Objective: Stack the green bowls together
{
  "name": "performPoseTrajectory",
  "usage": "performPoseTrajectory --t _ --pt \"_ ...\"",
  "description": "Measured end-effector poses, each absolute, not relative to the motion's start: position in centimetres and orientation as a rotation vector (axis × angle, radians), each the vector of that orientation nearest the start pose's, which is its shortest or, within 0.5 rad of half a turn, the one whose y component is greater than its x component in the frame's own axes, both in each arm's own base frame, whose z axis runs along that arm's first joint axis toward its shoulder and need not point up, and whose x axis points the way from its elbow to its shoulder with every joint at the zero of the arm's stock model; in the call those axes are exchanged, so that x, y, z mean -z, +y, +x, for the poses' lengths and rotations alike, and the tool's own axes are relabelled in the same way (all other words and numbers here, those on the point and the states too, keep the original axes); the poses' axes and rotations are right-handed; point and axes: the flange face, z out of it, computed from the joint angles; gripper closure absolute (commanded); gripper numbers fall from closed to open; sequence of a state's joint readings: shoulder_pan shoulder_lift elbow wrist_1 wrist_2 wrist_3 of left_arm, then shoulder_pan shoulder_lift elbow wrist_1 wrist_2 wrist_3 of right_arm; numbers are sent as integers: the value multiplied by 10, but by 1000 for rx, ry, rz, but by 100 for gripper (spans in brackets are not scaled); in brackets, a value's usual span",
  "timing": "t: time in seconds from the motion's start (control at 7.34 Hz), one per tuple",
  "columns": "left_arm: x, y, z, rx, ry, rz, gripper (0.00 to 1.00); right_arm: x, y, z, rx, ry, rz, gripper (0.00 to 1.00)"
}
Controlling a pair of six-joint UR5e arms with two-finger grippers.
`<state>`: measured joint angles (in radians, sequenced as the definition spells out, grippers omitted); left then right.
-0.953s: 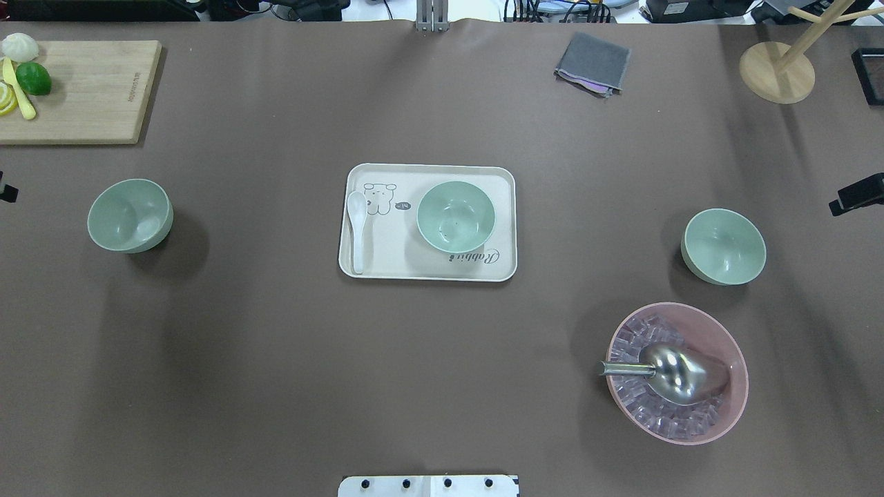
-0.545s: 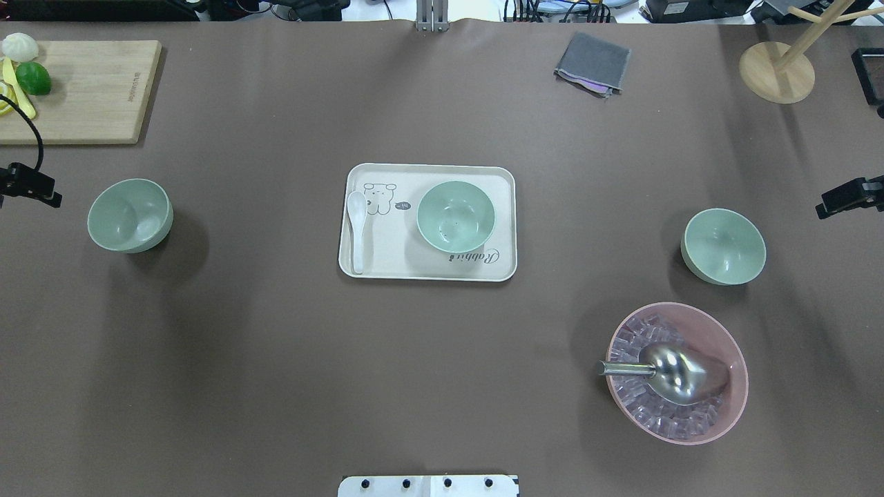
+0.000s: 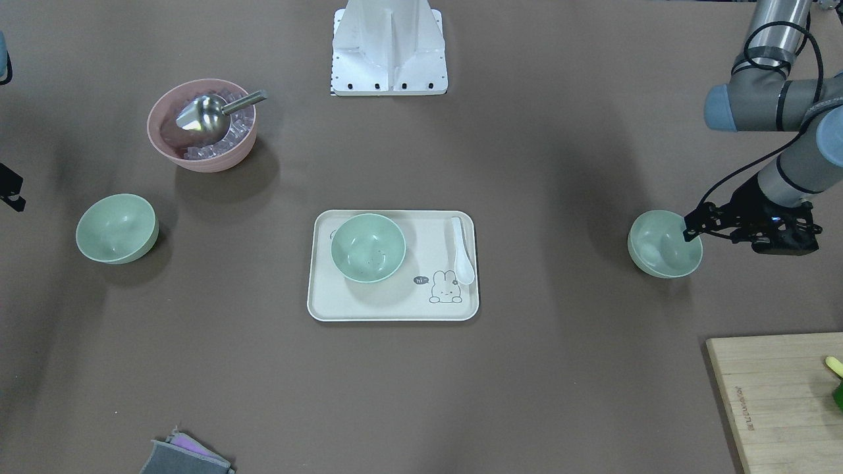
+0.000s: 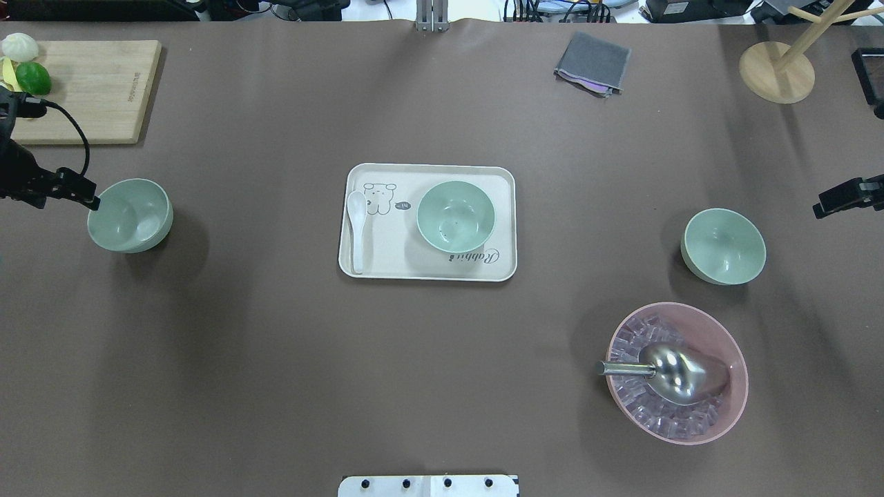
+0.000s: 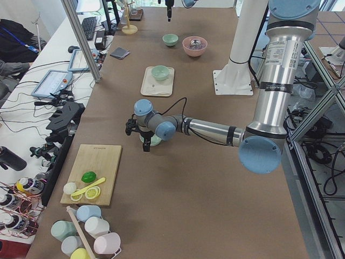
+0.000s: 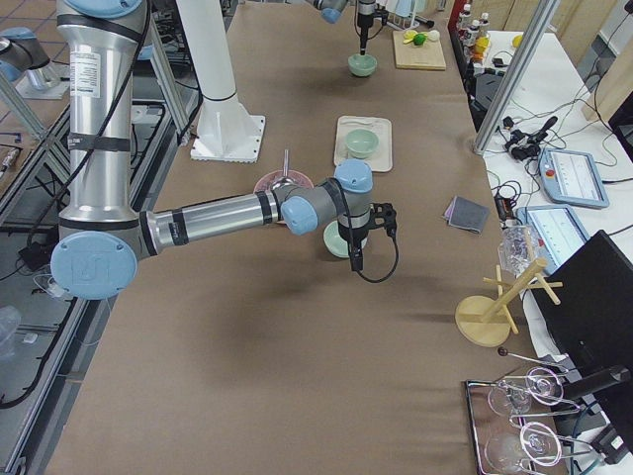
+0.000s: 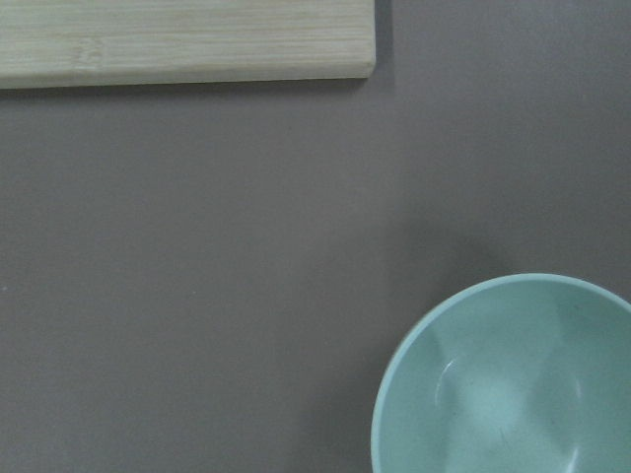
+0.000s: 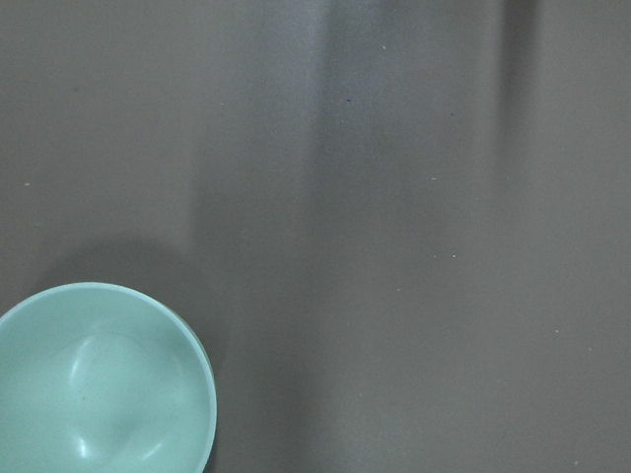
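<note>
Three green bowls (image 4: 456,217), one on a tray (image 4: 387,261); left hand (image 4: 92,202), right hand (image 4: 822,209): cannot tell state.

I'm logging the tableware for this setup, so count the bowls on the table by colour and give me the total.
Green bowls: 3
Pink bowl: 1
Total: 4
</note>
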<state>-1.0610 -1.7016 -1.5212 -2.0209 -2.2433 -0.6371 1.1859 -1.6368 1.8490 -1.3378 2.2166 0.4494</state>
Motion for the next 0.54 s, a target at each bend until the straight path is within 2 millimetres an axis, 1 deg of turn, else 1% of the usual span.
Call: performPoseTrajectory --t 0.14,0.27,0.41,0.54 --pt "-579 -535 221 -72 836 86 20 -533 -472 -112 82 -754 135 0" --pt "-583 -535 222 -82 845 98 24 -532 -472 -112 83 -754 136 0" --pt "-580 -535 223 -89 857 107 31 -532 -472 -112 83 -755 137 0" --pt "-576 -535 223 -92 865 113 37 -531 -472 -112 83 -755 138 0"
